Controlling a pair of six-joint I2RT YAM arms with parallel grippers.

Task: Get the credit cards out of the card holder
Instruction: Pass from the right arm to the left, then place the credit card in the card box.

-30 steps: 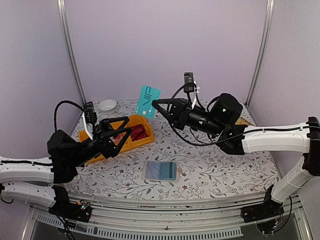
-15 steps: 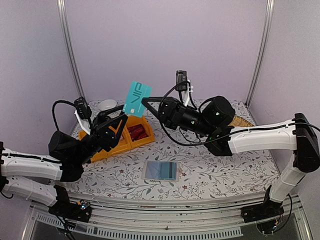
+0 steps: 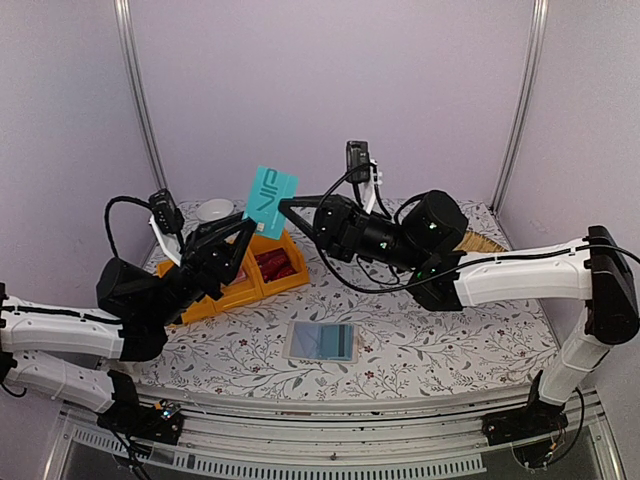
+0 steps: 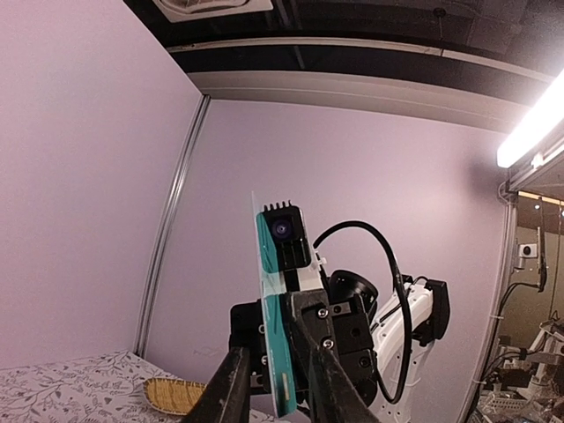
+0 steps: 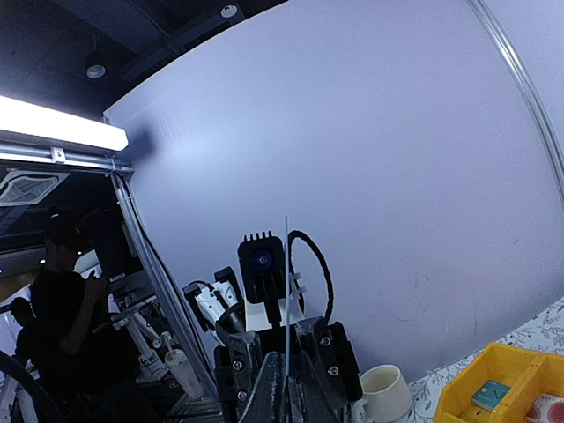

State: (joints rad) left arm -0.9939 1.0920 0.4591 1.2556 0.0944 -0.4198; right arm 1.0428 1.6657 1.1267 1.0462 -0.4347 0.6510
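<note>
A teal credit card (image 3: 272, 199) hangs in the air above the yellow bin, and my right gripper (image 3: 284, 204) is shut on its right edge. My left gripper (image 3: 246, 232) reaches up from the left to the card's lower left corner. In the left wrist view the credit card (image 4: 275, 352) stands edge-on between my own fingers (image 4: 231, 392), with a gap showing on the left side. The right wrist view shows the credit card (image 5: 286, 291) as a thin line pinched in the right gripper (image 5: 286, 374). The card holder (image 3: 320, 341) lies flat on the table near the front.
A yellow bin (image 3: 225, 292) at the left holds red cards (image 3: 278, 265); in the right wrist view the yellow bin (image 5: 520, 361) shows a teal card (image 5: 487, 394). A white cup (image 3: 214, 210) stands behind it, a straw basket (image 3: 482, 243) at the back right.
The right arm carried the teal card leftward. The left arm rose to meet it, and its jaws narrowed around the card's lower edge.
</note>
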